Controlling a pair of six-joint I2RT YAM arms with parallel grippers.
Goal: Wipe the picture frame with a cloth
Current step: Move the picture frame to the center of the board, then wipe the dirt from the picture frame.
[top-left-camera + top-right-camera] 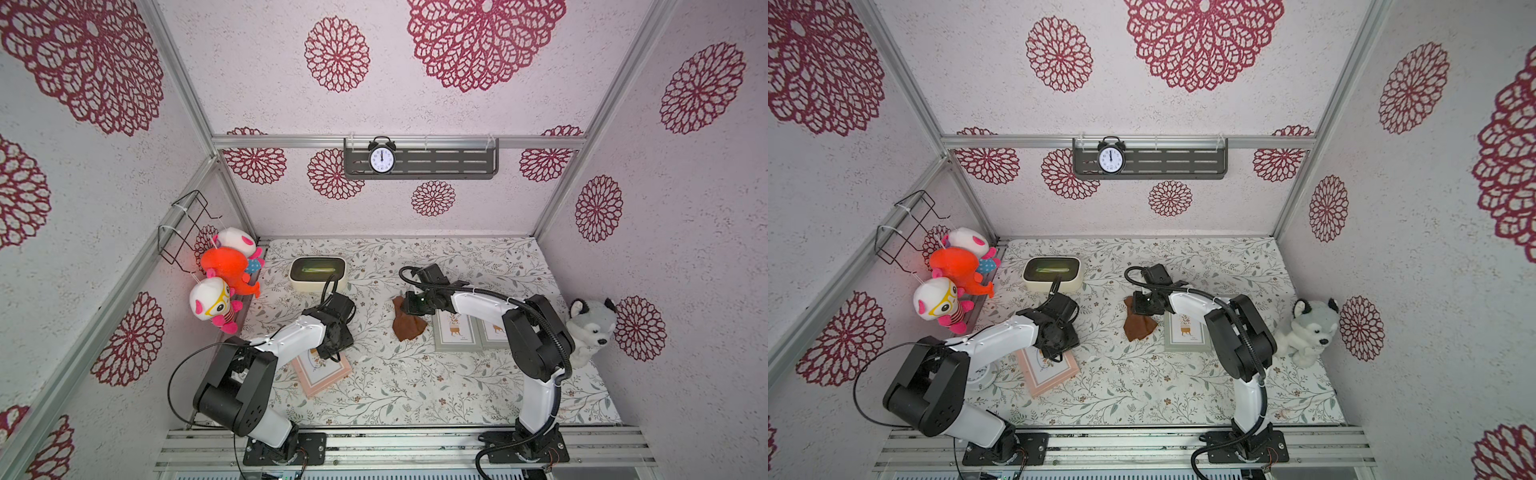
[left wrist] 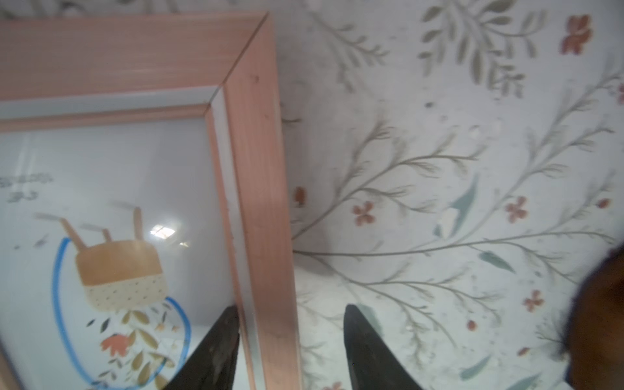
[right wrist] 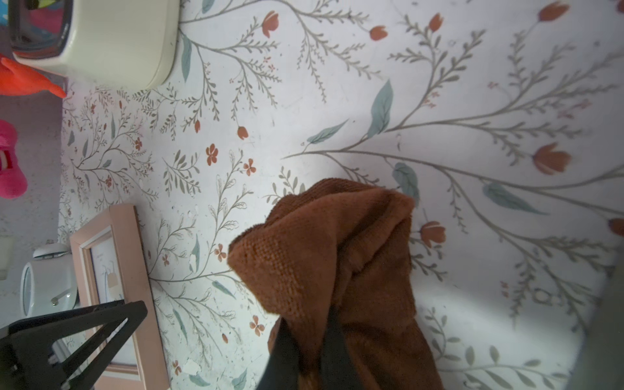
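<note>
A pink picture frame (image 1: 322,374) (image 1: 1050,376) lies flat at the front left of the floral table. My left gripper (image 2: 291,309) is open astride one side rail (image 2: 260,169). One fingertip (image 2: 229,324) rests over the glass at the rail's inner edge. The other stands off the rail's outer edge, above the table. The brown cloth (image 1: 409,326) (image 1: 1139,326) hangs in a bunch near mid-table, its lower end on the surface. My right gripper (image 3: 309,337) is shut on the cloth (image 3: 324,253), left of two grey-green frames (image 1: 455,332).
A cream box with a dark lid (image 1: 318,272) stands behind the left arm. Plush toys (image 1: 226,266) hang on the left wall. A husky plush (image 1: 592,328) sits at the right wall. A clock (image 1: 381,160) stands on the back shelf.
</note>
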